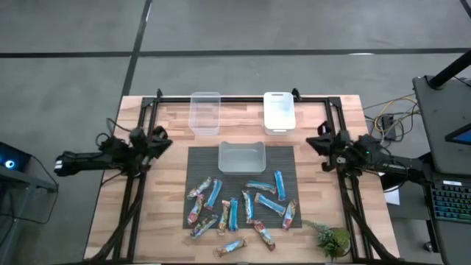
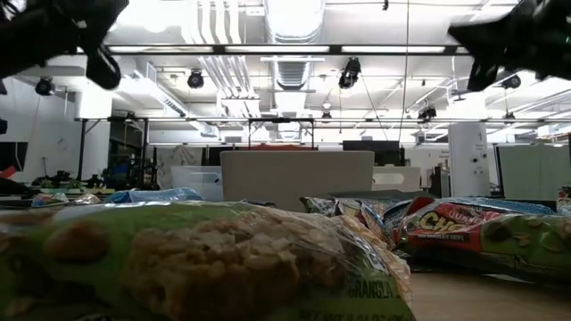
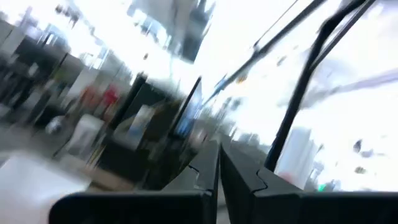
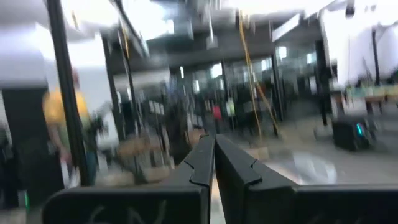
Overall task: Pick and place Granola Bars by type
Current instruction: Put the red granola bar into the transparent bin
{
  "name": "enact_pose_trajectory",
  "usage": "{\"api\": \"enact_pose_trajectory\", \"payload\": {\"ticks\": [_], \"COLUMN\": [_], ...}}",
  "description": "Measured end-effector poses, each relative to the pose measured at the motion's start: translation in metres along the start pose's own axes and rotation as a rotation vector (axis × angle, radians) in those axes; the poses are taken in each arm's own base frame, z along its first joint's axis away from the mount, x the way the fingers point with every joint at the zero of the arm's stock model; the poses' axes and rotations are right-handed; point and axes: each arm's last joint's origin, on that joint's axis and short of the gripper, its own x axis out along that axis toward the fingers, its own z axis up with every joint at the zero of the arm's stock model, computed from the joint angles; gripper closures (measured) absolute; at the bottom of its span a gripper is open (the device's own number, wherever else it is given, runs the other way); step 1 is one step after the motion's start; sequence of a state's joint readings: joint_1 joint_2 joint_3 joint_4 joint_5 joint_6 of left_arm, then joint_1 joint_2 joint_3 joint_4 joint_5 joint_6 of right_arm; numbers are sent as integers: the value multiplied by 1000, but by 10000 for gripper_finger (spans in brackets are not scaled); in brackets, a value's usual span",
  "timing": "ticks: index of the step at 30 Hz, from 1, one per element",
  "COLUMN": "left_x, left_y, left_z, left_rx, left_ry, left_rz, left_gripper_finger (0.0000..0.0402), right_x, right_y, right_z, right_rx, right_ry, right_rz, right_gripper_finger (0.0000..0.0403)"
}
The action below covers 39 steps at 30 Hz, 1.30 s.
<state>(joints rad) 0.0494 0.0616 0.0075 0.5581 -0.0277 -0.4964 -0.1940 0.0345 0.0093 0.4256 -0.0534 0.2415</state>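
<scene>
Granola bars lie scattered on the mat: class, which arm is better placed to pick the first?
Neither by much. The granola bars lie midway; the left gripper and right gripper wait shut at opposite edges. The right is slightly likelier, being nearer the blue bar.

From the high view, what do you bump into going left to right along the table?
Left gripper → clear tub → middle tub → white tub → right gripper.
</scene>
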Motion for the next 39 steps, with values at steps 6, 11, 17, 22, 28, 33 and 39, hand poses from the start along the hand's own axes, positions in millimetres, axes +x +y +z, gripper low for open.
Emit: {"api": "enact_pose_trajectory", "payload": {"ticks": [6,11,17,22,28,33,39], "left_x": [6,18,35,49,65,76,89], "left_y": [-16,-29,-41,-50,-60,-66,-73], "left_z": [29,54,74,92,110,120,133], "left_rx": [35,50,58,95,139,144,149], "left_ry": [-109,-101,33,81,64,111,217], "left_rz": [-55,-33,37,65,73,97,145], "left_gripper_finger": [401,401,401,401,401,401,401], "right_x": [-3,-5,3,17,40,64,92], "right_y": [4,6,11,17,24,28,33], "right_z": [23,34,58,85,117,138,160], "right_rx": [52,117,165,163,177,168,151], "right_ry": [-254,-342,-310,-177,13,118,156], "right_rz": [5,9,-10,-56,-116,-138,-91], "right_gripper_finger": [394,394,394,394,394,394,394]}}
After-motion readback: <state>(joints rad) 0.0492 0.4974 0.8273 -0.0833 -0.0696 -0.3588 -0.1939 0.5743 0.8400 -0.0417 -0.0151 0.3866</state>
